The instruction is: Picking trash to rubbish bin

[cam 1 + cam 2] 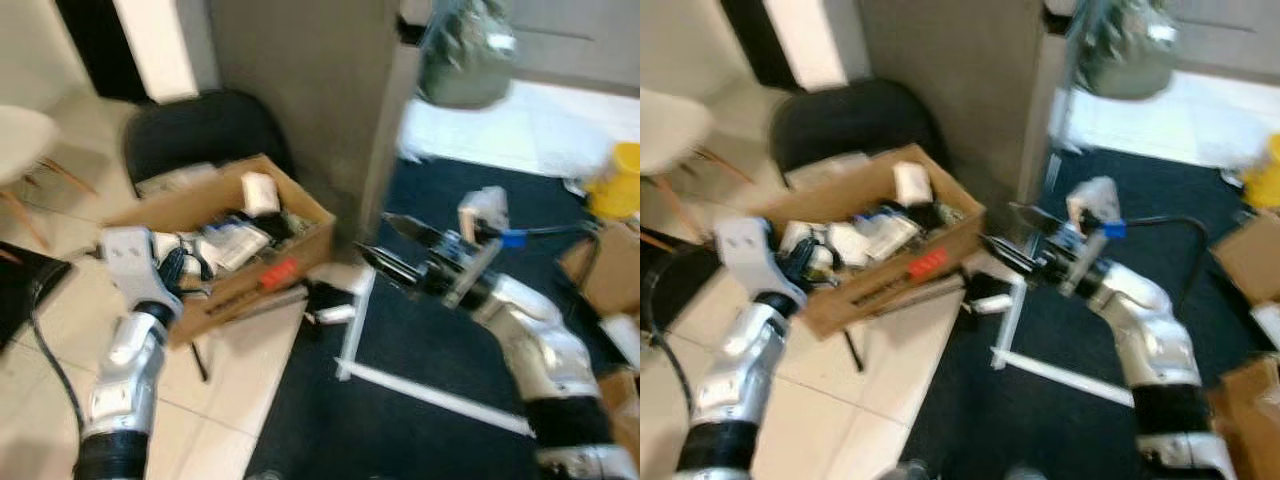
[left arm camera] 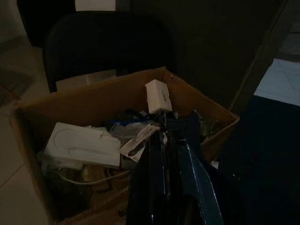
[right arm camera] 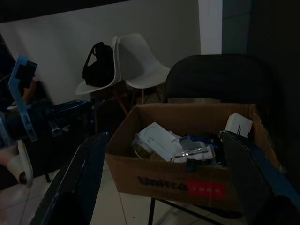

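While the right gripper point(image 1: 385, 243) hangs with its two black fingers spread apart and nothing between them, the cardboard box point(image 1: 300, 215) of trash sits just ahead of its tips, resting on a black chair point(image 1: 205, 130). Left gripper point(image 2: 164, 140) is held short of the box, fingers pressed together, no object visibly pinched. Beyond its tips: a small white box point(image 2: 158, 95) upright against the far wall, a flat white package point(image 2: 84, 145) off to one side among cables. Below the right gripper, dark mat point(image 1: 420, 340) and a white frame point(image 1: 355, 320).
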`<state>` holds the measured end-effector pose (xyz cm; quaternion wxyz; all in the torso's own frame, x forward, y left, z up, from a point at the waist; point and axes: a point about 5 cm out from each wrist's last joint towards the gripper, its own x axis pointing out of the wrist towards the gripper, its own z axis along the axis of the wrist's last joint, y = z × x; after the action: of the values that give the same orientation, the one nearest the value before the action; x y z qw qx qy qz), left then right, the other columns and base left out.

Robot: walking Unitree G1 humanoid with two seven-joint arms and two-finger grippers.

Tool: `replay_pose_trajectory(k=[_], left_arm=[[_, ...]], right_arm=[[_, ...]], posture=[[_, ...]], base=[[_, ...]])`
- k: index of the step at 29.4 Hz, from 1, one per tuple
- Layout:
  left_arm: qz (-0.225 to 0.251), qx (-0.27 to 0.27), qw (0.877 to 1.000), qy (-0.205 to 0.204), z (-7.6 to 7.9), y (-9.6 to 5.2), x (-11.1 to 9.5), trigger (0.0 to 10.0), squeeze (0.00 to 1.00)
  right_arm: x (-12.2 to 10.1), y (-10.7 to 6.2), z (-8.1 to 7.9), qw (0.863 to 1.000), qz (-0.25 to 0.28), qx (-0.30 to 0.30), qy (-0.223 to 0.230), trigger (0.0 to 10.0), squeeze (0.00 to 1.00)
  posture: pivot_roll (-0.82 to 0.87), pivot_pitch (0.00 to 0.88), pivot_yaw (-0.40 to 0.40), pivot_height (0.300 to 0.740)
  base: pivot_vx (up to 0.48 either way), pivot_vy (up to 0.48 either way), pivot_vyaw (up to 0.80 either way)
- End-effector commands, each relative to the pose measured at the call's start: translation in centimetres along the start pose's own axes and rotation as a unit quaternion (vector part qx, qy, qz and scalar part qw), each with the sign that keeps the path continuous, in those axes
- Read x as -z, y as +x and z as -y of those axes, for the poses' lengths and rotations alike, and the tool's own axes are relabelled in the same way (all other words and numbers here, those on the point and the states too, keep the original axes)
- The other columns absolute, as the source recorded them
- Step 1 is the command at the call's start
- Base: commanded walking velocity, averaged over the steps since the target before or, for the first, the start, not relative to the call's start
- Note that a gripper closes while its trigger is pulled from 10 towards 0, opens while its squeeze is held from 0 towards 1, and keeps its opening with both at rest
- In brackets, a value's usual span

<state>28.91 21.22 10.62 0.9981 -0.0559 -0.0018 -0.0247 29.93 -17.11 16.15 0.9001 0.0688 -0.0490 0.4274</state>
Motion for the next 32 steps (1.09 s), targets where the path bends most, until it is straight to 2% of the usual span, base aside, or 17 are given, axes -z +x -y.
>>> replay_pose_trajectory(k=[1, 25, 32], left_arm=[[-0.002, -0.008, 1.0, 0.009, -0.3, 0.1, 0.0, 10.0, 0.0], [-0.002, -0.038, 0.999, 0.022, -1.1, 0.5, 0.0, 10.0, 0.0], [-0.003, -0.042, 0.999, 0.024, -1.4, 0.5, 0.0, 10.0, 0.0]], right_arm=[[0.0, -0.3, 0.3, 1.0, 0.001, 0.009, 0.0, 10.0, 0.0], [0.0, -0.2, 0.5, 1.0, -0.013, 0.019, -0.016, 10.0, 0.0], [-0.1, -0.4, 0.6, 1.0, -0.004, 0.015, -0.008, 10.0, 0.0]], posture=[[-0.05, 0.0, -0.024, 0.74], [-0.05, 0.0, -0.027, 0.74], [-0.05, 0.0, -0.027, 0.74]], base=[[0.304, 0.0, 0.0], [0.453, 0.0, 0.0], [0.48, 0.0, 0.7]])
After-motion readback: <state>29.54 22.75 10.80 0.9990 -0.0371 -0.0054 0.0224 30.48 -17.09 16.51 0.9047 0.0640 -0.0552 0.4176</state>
